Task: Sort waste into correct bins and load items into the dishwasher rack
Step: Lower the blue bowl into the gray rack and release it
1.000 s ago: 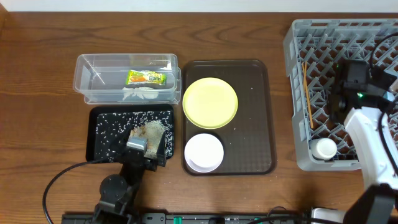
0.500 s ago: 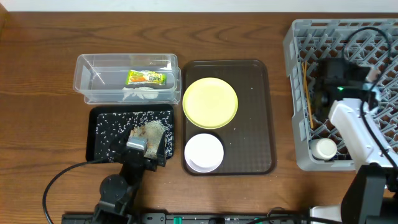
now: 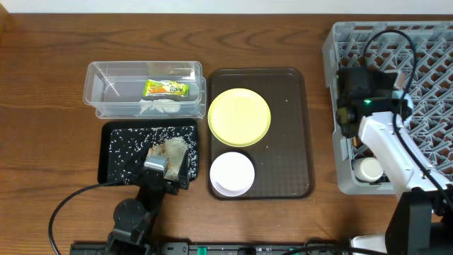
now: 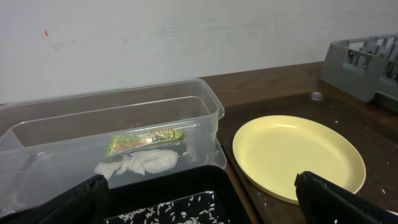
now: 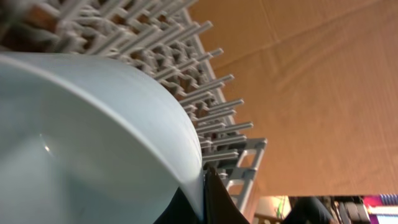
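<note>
My right gripper (image 3: 348,117) hangs over the left side of the grey dishwasher rack (image 3: 425,42). In the right wrist view it (image 5: 202,193) is shut on the rim of the light-blue bowl (image 5: 93,137), with rack pegs (image 5: 205,81) behind. My left gripper (image 3: 166,166) is open and empty over the black tray (image 3: 113,142), which holds rice scraps (image 3: 134,145). The clear tub (image 3: 99,88) holds the wrapper (image 3: 166,88) and tissue (image 3: 159,106). The yellow-green plate (image 3: 239,117) and white bowl (image 3: 232,173) sit on the brown tray. The chopsticks are hidden under the right arm.
The dark brown serving tray (image 3: 290,142) lies between the bins and the rack. A white round object (image 3: 368,168) sits in the rack's near left corner. The left wrist view shows the tub (image 4: 205,106), wrapper (image 4: 144,140), tissue (image 4: 137,164) and plate (image 4: 298,155).
My right arm has moved left across the rack to its left side. The left arm and everything on the trays have stayed still.
</note>
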You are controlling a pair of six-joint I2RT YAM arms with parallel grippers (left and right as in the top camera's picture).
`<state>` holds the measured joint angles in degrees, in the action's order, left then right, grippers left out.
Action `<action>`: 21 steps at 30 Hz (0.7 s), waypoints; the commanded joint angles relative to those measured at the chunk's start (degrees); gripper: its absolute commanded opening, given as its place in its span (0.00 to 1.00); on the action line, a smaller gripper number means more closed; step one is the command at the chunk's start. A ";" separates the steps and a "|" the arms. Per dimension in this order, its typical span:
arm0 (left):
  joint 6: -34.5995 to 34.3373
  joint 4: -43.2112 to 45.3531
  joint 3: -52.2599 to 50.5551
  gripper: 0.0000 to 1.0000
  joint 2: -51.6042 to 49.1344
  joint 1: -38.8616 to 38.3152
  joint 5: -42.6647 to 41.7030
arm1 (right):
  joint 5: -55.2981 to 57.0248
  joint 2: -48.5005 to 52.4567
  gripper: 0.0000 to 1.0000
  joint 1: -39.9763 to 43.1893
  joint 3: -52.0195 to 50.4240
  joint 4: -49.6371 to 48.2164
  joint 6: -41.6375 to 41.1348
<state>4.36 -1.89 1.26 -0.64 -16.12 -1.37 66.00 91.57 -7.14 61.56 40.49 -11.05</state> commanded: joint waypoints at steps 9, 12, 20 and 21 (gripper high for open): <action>0.09 -2.10 -1.03 0.97 0.31 0.31 0.31 | 6.64 1.33 0.01 -5.29 -0.31 1.92 0.85; 0.09 -2.10 -1.03 0.97 0.31 0.31 0.33 | 16.61 1.33 0.01 -4.79 -0.31 -0.83 1.11; 0.09 -2.10 -1.03 0.97 0.31 0.31 0.33 | 10.56 1.33 0.01 1.01 -0.33 -2.49 4.72; 0.09 -2.08 -1.03 0.97 0.31 0.31 0.31 | 9.73 1.33 0.01 1.92 -0.33 -2.62 4.70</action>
<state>4.36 -1.89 1.28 -0.64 -16.12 -1.37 76.51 92.62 -7.86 61.30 38.04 -7.11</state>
